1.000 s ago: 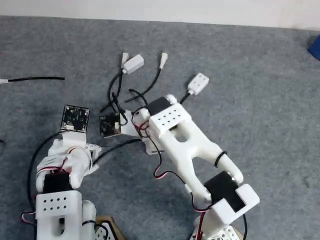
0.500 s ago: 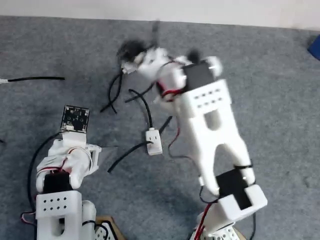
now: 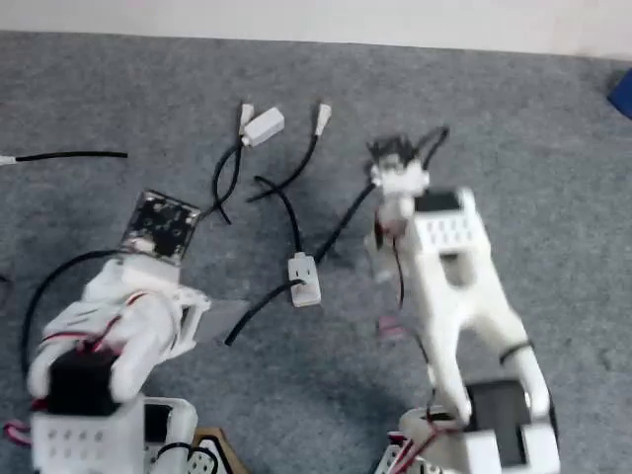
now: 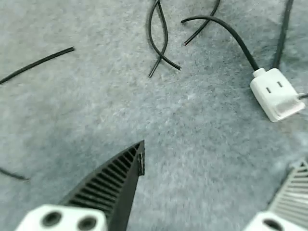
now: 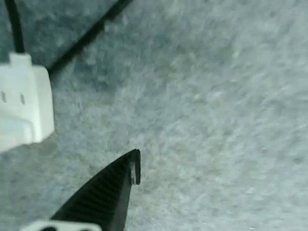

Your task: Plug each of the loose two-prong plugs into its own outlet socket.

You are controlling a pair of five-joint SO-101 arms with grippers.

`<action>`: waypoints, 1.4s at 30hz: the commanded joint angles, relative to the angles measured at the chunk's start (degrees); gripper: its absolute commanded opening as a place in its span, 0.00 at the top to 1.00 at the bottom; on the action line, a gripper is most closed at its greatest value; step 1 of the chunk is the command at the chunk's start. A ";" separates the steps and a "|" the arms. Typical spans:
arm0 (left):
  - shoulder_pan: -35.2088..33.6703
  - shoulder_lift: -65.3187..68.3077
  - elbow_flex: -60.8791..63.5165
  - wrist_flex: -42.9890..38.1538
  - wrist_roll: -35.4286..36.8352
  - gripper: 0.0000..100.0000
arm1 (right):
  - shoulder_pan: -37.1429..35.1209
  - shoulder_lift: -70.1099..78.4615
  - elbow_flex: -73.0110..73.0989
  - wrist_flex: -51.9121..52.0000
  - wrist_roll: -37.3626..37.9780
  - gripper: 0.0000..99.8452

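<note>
A white outlet socket [image 3: 304,280] on a black cable lies mid-carpet, seen with two slots as the socket [image 4: 277,94] just ahead of my left gripper [image 3: 212,314]. That gripper [image 4: 219,156] is open and holds nothing. Farther off lie a second socket [image 3: 263,126] with a small white plug [image 3: 246,114] beside it, and another plug [image 3: 323,117] on its cable. My right gripper [image 3: 393,160] hangs low at the right. Its black finger [image 5: 115,187] stands apart from a third socket [image 5: 24,108] with nothing against it.
Loose black cables [image 3: 232,183] loop between the sockets. A separate black cable [image 3: 69,155] lies at the far left. A blue object [image 3: 622,94] shows at the right edge. Grey carpet stretches open to the right of the right arm.
My right arm swung from the middle socket to the far plugs, then back to the right over the third socket. My left arm shifted slightly forward and higher.
</note>
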 commanded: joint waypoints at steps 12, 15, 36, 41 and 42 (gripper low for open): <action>1.36 27.21 -13.23 10.90 -0.53 0.57 | 0.13 -19.74 30.20 -19.65 -0.62 0.43; 1.10 39.25 -19.65 11.78 -0.62 0.57 | 0.13 -19.82 30.64 -20.09 -3.52 0.43; 6.99 74.86 -41.63 -2.29 -1.76 0.64 | 0.22 -19.82 30.73 -20.18 -3.87 0.43; 11.38 86.46 -50.33 -0.09 -5.71 0.72 | 0.22 -19.82 30.55 -20.18 -3.87 0.43; 13.32 88.13 -51.30 0.62 -5.54 0.71 | 0.22 -19.82 30.64 -20.18 -3.87 0.43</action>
